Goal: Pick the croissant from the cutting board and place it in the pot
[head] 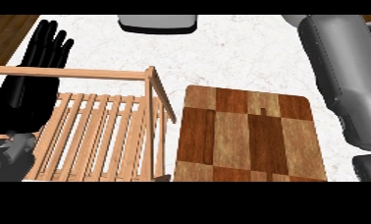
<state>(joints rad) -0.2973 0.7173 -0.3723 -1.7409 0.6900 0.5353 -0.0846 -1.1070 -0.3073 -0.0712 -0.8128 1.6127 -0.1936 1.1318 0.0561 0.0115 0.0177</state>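
Right forearm (340, 80) is to the right of the unlabelled cutting board (250, 134); left hand (39, 66) rests spread.

1. There was one cutting board (250, 137), made of light and dark wooden squares.
2. There was one wooden slatted rack (101, 129) beside it, on its left side.
3. I saw one grey object (158, 23) at the far edge; I could not tell what it was.
4. One black hand (39, 66) was visible, at the left.
5. One grey forearm (340, 75) was visible, at the right.
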